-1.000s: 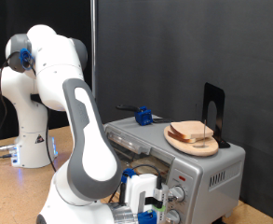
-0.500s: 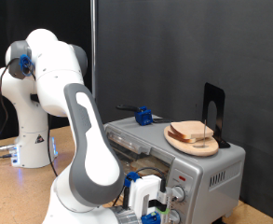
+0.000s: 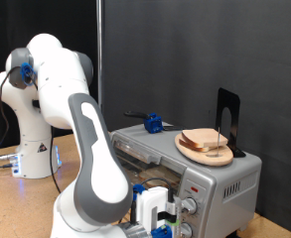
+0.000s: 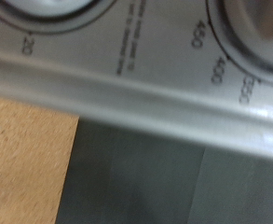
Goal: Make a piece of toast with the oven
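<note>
While the gripper [image 3: 163, 220] hung at the oven's [image 3: 200, 169] knob panel, open, bread slices [image 3: 205, 144] sat above it on the oven's top.

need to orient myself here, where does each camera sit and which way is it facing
Exterior view: off the arm, looking down on the oven; shows the arm and its gripper at the oven's knobs, bread slices on top.
Wrist view: on the hand, close against the oven dial panel; no fingers show.
Shared: the oven's front.
</note>
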You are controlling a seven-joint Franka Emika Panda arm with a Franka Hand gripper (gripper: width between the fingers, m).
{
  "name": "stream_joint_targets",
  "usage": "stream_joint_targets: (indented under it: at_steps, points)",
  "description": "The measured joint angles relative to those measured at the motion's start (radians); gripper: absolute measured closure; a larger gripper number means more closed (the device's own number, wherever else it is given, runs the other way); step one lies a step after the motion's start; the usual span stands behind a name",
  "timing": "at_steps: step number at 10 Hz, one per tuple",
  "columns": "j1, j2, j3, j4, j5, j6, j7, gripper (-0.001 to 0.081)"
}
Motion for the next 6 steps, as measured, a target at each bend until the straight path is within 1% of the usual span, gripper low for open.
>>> stream_joint_targets:
  at_steps: [1, 2, 4, 6]
  points:
    - [-0.003, 0.019, 0.000, 0.021, -0.006, -0.031, 0.000, -0.0002]
    - [-0.004, 0.031, 0.000, 0.030, -0.009, -0.041, -0.003, -0.0002]
    - [0.011, 0.043, 0.010, 0.030, -0.007, -0.034, -0.010, -0.0002]
    - [0.010, 0.046, 0.010, 0.030, 0.001, -0.034, -0.027, -0.0002]
